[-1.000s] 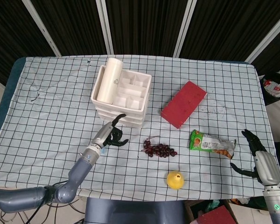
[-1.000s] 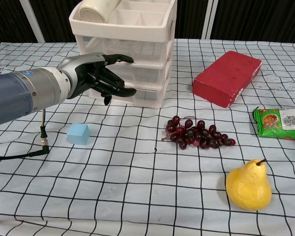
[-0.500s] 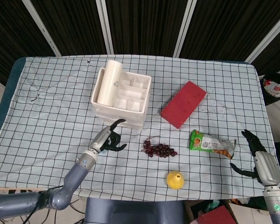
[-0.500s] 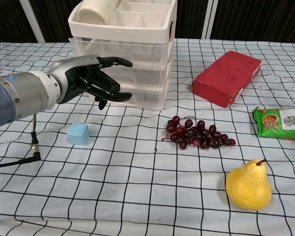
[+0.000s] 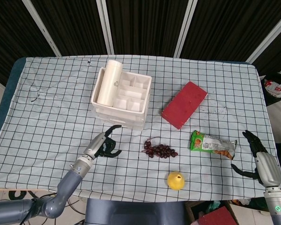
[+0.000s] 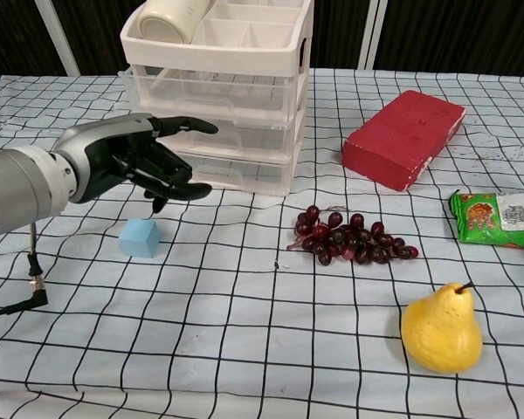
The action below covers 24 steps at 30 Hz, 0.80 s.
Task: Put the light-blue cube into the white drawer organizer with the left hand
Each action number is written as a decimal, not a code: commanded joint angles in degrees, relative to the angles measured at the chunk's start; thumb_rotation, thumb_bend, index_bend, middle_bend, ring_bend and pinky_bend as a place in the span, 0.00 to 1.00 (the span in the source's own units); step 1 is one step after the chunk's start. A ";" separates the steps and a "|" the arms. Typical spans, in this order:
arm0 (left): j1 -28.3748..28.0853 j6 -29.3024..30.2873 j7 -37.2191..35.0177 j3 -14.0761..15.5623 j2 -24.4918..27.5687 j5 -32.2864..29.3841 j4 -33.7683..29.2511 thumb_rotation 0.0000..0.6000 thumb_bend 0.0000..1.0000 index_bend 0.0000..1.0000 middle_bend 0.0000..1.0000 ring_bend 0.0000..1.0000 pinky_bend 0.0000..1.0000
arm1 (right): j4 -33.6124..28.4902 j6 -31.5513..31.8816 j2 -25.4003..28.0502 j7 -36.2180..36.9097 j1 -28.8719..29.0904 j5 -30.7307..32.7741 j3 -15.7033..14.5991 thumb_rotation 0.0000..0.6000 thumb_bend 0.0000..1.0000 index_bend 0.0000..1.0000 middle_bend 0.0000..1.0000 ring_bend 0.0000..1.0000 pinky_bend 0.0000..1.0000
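The light-blue cube (image 6: pixel 140 237) lies on the checked cloth in the chest view, left of centre; the head view does not show it. My left hand (image 6: pixel 135 161) hovers just above and behind the cube, fingers spread, holding nothing; the head view shows the left hand (image 5: pixel 102 146) in front of the organizer. The white drawer organizer (image 6: pixel 244 83) stands behind the hand, with open top compartments (image 5: pixel 147 93) and a white roll (image 5: pixel 107 84) lying along its left side. My right hand (image 5: pixel 260 159) rests open at the table's right front edge.
A red brick (image 6: pixel 403 138) lies right of the organizer. Dark grapes (image 6: pixel 349 236) sit mid-table, a yellow pear (image 6: pixel 441 327) near the front, and a green snack bag (image 6: pixel 498 218) at the right.
My left hand has drawn back from the organizer's front toward the near left, ending over the cube. The organizer shifted slightly. The right hand stayed still.
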 commanded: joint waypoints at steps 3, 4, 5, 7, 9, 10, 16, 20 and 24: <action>1.59 4.94 5.55 3.79 2.18 9.26 -0.03 1.00 0.28 0.05 0.85 0.82 0.69 | 0.02 0.04 -0.01 -0.03 -0.01 0.00 0.03 1.00 0.15 0.00 0.00 0.00 0.15; 1.81 6.35 7.32 4.50 2.36 11.39 0.29 1.00 0.28 0.05 0.86 0.82 0.69 | 0.04 0.04 -0.02 -0.05 -0.01 -0.02 0.02 1.00 0.15 0.00 0.00 0.00 0.15; 1.97 7.68 9.06 5.02 2.45 13.22 0.61 1.00 0.28 0.05 0.86 0.82 0.69 | 0.06 0.05 -0.04 -0.08 -0.01 -0.04 0.01 1.00 0.15 0.00 0.00 0.00 0.15; 2.21 9.90 12.12 5.62 2.49 15.89 0.97 1.00 0.28 0.05 0.86 0.82 0.69 | 0.04 0.00 -0.05 -0.16 -0.01 -0.07 -0.03 1.00 0.15 0.00 0.00 0.00 0.15; 2.25 11.39 15.21 5.70 3.08 17.44 0.13 1.00 0.28 0.05 0.86 0.82 0.69 | 0.00 -0.02 -0.06 -0.24 -0.01 -0.03 -0.03 1.00 0.15 0.00 0.00 0.00 0.15; 2.23 11.90 16.38 5.55 3.29 17.76 -0.29 1.00 0.28 0.05 0.86 0.82 0.69 | 0.00 0.01 -0.07 -0.27 -0.02 -0.01 -0.02 1.00 0.15 0.00 0.00 0.00 0.15; 1.86 14.27 22.29 3.40 3.20 17.02 -1.87 1.00 0.28 0.07 0.88 0.84 0.70 | -0.03 0.10 -0.07 -0.27 -0.06 0.02 0.03 1.00 0.15 0.00 0.00 0.00 0.15; 0.91 13.89 26.39 1.49 3.00 13.18 -2.19 1.00 0.28 0.10 0.88 0.84 0.70 | 0.01 0.09 -0.06 -0.20 -0.08 -0.01 0.01 1.00 0.15 0.00 0.00 0.00 0.15; -0.28 13.02 29.51 -0.34 2.65 8.58 -2.24 1.00 0.28 0.11 0.89 0.85 0.70 | 0.03 0.02 -0.05 -0.18 -0.04 0.06 0.05 1.00 0.15 0.00 0.00 0.00 0.15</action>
